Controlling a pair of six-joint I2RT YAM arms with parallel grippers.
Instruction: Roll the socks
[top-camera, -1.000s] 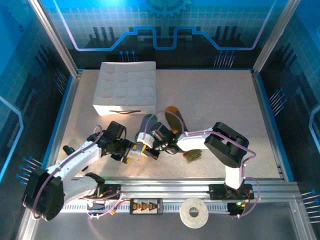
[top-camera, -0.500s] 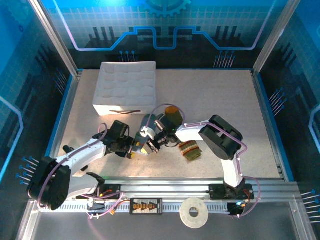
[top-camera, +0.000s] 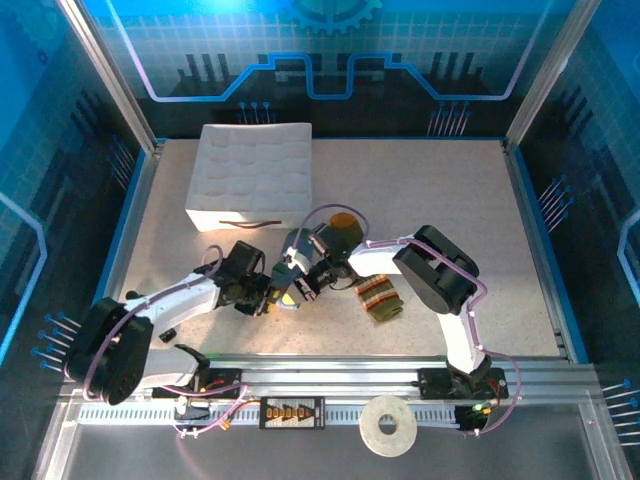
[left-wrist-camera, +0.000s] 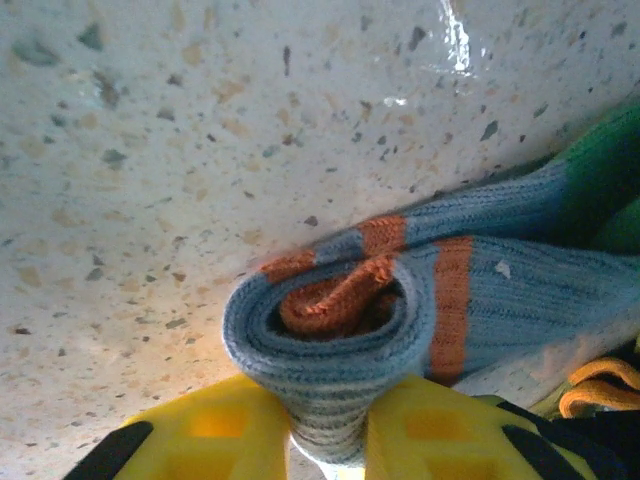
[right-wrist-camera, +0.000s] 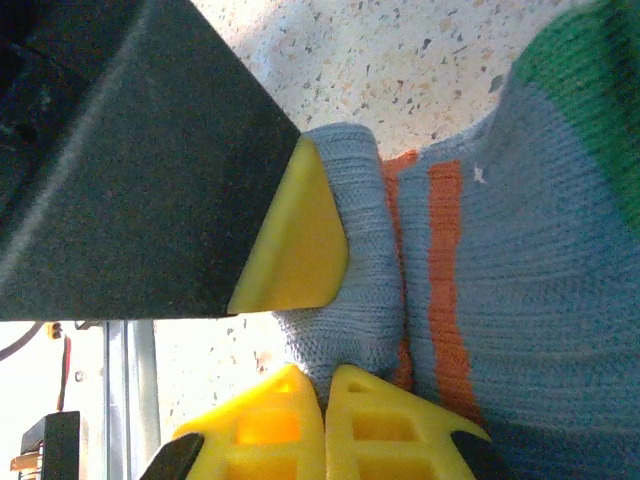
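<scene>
From above, we see the grey-blue sock (top-camera: 297, 243) mid-table, between the left gripper (top-camera: 272, 297) and right gripper (top-camera: 303, 283). The olive-green sock (top-camera: 380, 298) lies near its right.

Left wrist: yellow fingers (left-wrist-camera: 200, 440) clamp the sock's rolled end (orange cuff inside).

Right wrist: jaws pressed together, tips touching the sock.

No writing, brand or number is legible on the grey-blue sock (left-wrist-camera: 510, 290) or worktop (top-camera: 430, 200); the far wall panel (top-camera: 400, 50) bears a gear emblem (top-camera: 335, 12).
</scene>
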